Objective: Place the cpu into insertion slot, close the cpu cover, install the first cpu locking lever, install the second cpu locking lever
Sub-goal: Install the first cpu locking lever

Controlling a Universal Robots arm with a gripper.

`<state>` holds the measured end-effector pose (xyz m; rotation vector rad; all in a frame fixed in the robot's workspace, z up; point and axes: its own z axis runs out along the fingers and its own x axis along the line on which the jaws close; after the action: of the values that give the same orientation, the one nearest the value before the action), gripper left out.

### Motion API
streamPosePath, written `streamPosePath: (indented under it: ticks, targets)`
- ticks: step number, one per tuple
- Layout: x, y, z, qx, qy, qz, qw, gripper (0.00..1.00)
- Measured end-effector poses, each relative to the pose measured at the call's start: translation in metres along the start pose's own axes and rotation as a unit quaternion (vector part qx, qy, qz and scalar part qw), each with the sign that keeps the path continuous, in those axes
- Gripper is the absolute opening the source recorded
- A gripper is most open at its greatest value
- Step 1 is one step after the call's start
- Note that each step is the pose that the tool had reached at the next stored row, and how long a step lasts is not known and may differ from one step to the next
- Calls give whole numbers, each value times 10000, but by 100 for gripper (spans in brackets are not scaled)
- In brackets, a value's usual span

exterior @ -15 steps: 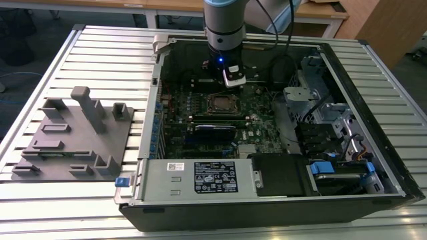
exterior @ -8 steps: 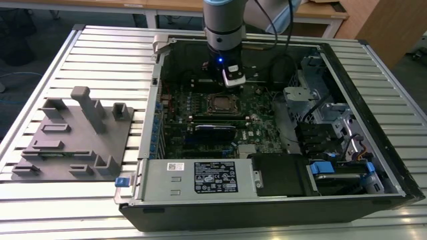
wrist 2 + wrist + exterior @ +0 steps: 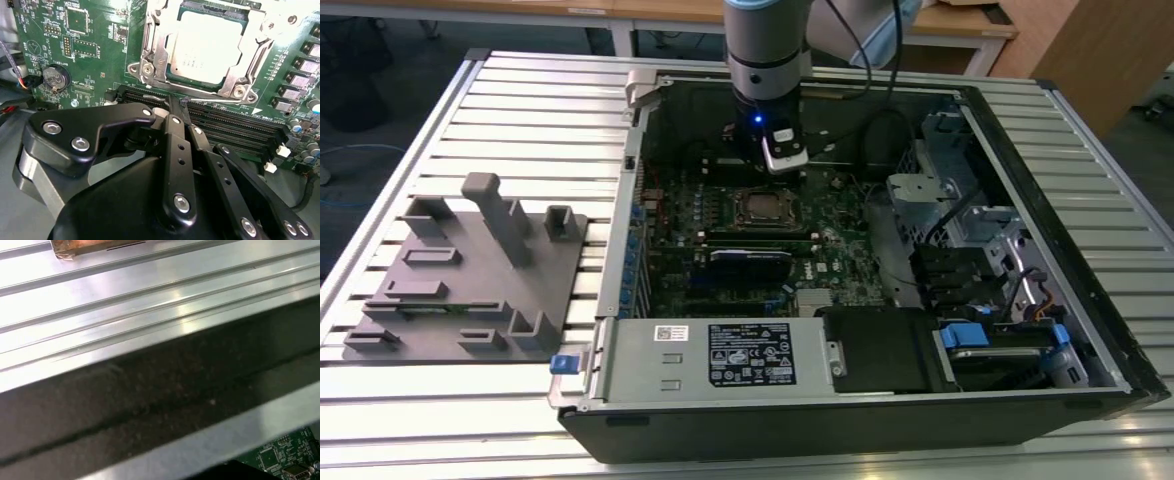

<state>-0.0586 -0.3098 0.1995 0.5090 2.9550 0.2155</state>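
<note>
Holding gripper (image 3: 181, 104) pinched shut on nothing; hovering over memory slots (image 3: 230, 127); facing chip (image 3: 210, 45) just ahead, seated flat under lowered cover (image 3: 152, 47).

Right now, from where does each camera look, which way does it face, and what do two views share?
Exterior view: high off the arm, looks down into the open case on the table; arm and gripper show.
Second wrist view: on the wrist, looks past the gripper at the cpu and board.
First wrist view: on the wrist, looks at table slats and the case's dark wall.
Shared: exterior and second wrist views both show gripper and cpu.
</note>
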Motion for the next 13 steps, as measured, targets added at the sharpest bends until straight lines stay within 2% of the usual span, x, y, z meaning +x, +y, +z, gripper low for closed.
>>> streamPosePath:
  ticks: [3,8,13]
  targets:
    - [2,0,8,44,-16,-7,10000,10]
    - [5,-1,29,155,-84,-29,9998,10]
    - [9,2,49,236,-121,-44,9996,10]
